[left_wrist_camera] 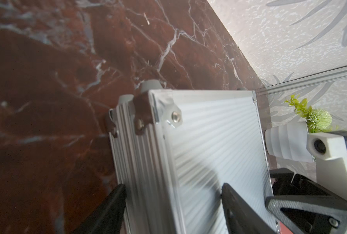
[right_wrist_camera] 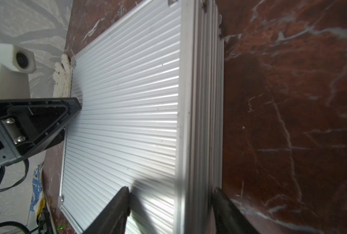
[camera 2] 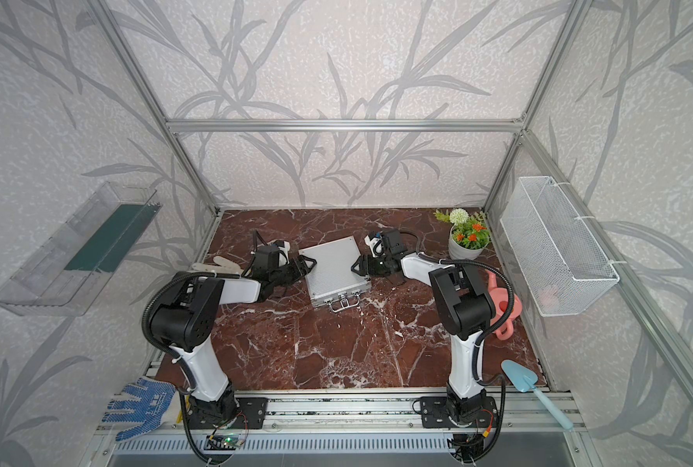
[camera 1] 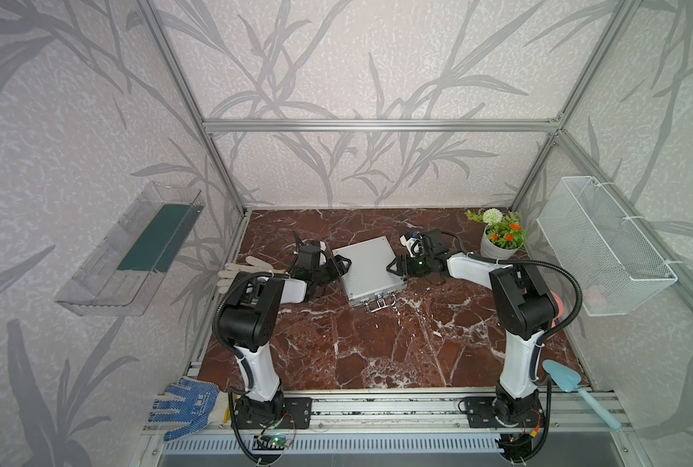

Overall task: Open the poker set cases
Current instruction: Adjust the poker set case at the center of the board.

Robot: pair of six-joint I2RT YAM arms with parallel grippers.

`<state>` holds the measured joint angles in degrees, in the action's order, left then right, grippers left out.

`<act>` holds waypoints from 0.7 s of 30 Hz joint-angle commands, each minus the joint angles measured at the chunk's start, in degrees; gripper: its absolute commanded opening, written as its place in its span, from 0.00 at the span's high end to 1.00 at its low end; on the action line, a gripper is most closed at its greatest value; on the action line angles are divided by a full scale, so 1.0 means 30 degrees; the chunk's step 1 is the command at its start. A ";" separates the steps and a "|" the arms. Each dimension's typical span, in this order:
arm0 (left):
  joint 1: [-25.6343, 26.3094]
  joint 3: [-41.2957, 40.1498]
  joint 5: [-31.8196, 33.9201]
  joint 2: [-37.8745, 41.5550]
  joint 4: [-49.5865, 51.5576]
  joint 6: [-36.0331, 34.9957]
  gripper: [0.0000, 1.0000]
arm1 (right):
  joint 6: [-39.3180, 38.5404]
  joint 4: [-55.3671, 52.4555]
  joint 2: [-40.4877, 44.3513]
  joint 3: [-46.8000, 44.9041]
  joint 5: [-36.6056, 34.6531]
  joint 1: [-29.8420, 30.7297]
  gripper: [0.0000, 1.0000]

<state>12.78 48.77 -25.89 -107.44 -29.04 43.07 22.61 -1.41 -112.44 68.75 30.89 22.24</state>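
Left end effector [camera 1: 342, 265] and right end effector [camera 1: 393, 267] straddle opposite side edges of the closed case [camera 1: 371, 271], jaws apart around its thickness; whether they clamp it cannot be told. Likely steadying it flat on the worktop [camera 1: 377, 351], handle [camera 1: 378, 306] toward the robot, before unlatching.

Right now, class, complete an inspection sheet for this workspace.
Surface: red-brown marble-pattern tabletop, no spills seen.
Job's things: flat silver ribbed-aluminium case, shut, lying flat; chrome handle facing the arm bases.
Clutter: white glove, blue-dotted glove, potted flowers, light-blue trowel, pink watering can.
Grippers: left gripper and right gripper straddle opposite case edges; grip unclear.
Cables: black corrugated hoses along both arms.
Surroundings: leaf-patterned walls, clear plastic shelf, white wire basket.
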 commanded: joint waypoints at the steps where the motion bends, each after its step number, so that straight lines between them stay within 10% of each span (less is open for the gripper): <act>1: 0.0504 0.1174 -0.1710 -0.1055 -0.1337 -0.0204 0.27 | 0.1877 0.1350 0.1572 -0.1991 0.0037 0.0350 0.38; 21: 0.0120 0.0763 -0.0382 0.3816 0.4396 -0.2813 0.27 | 0.2164 -0.1157 0.7267 -0.5232 -0.3311 0.0058 0.33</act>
<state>14.44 52.23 -29.32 -100.51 -22.24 37.98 31.05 0.71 -93.17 52.62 23.29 22.72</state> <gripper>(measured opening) 0.732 0.668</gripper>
